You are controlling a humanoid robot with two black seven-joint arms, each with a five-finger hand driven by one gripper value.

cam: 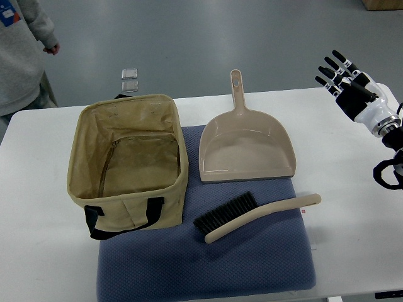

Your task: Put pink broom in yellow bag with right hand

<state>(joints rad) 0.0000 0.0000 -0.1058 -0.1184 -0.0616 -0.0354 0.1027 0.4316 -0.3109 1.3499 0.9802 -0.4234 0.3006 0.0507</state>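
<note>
A pale pinkish-beige hand broom [264, 217] with black bristles lies flat on the blue mat [252, 264], its handle pointing right. The yellow-tan fabric bag [129, 160] stands open and empty at the mat's left, black handles at its front. My right hand [343, 78] hovers over the table's far right, well away from the broom, fingers spread and holding nothing. The left arm does not show.
A matching dustpan [245, 148] rests behind the broom, handle pointing away. A person in a grey top [22, 47] stands at the far left corner. Two small clear items [130, 78] lie on the floor beyond the white table [352, 207].
</note>
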